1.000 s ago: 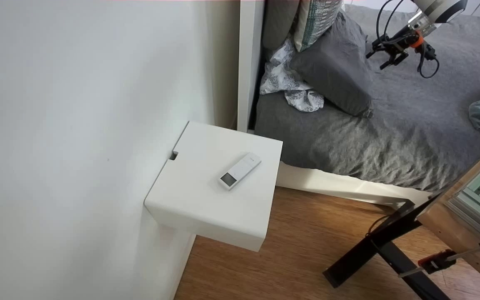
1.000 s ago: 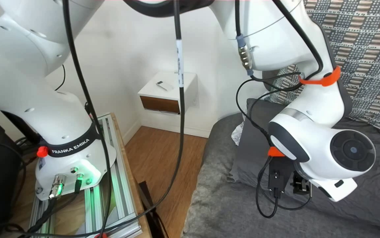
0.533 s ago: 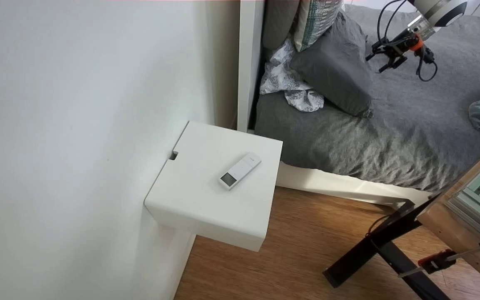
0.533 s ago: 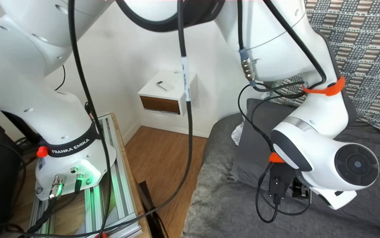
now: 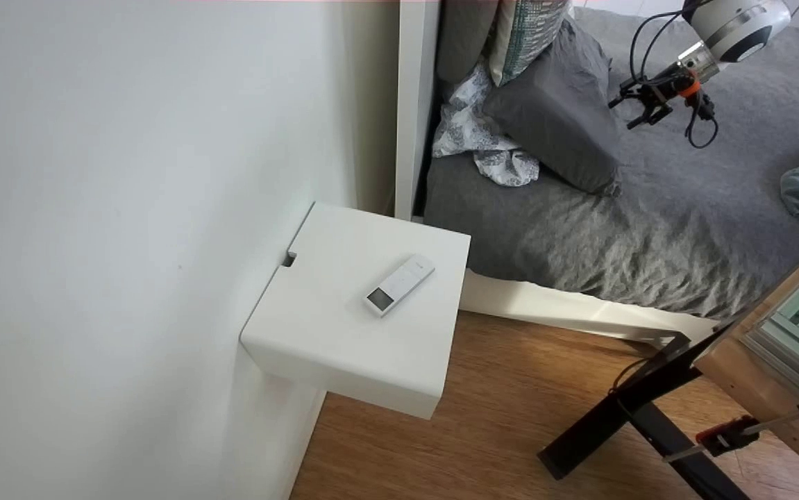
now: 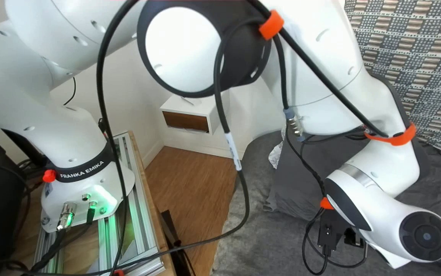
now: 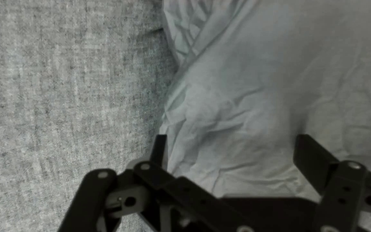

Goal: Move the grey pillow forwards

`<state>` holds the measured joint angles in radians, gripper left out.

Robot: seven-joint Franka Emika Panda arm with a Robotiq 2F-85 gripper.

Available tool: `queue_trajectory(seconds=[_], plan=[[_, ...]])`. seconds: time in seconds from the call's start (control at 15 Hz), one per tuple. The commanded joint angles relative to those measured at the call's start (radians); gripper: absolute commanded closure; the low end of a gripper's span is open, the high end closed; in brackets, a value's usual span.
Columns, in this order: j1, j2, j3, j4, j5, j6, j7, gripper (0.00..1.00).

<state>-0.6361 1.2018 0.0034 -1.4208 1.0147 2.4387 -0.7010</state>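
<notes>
And there's the grey pillow [image 5: 555,114], plain, dark and matte, a soft slab running to a blunt corner, on the bedspread [image 5: 704,201] beside a patterned cushion [image 5: 527,38] and a crumpled, grey-printed white cloth [image 5: 508,167]. Into the wrist view: smooth cotton-like fabric, puckered into fine creases along its edge, next to a coarse, flecked weave. Black jaws spread wide on the gripper [image 7: 232,138]; whether its tips touch fabric, I can't tell.
</notes>
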Motion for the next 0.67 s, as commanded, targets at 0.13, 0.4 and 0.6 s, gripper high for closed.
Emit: queue_trajectory(seconds=[0.13, 0.4, 0.6], plan=[[-0.058, 0.136, 0.061, 0.188, 0.014, -0.061, -0.023, 0.00], [-0.065, 0.188, 0.080, 0.261, 0.005, -0.082, -0.011, 0.41], [-0.070, 0.214, 0.086, 0.304, 0.004, -0.114, -0.005, 0.63]])
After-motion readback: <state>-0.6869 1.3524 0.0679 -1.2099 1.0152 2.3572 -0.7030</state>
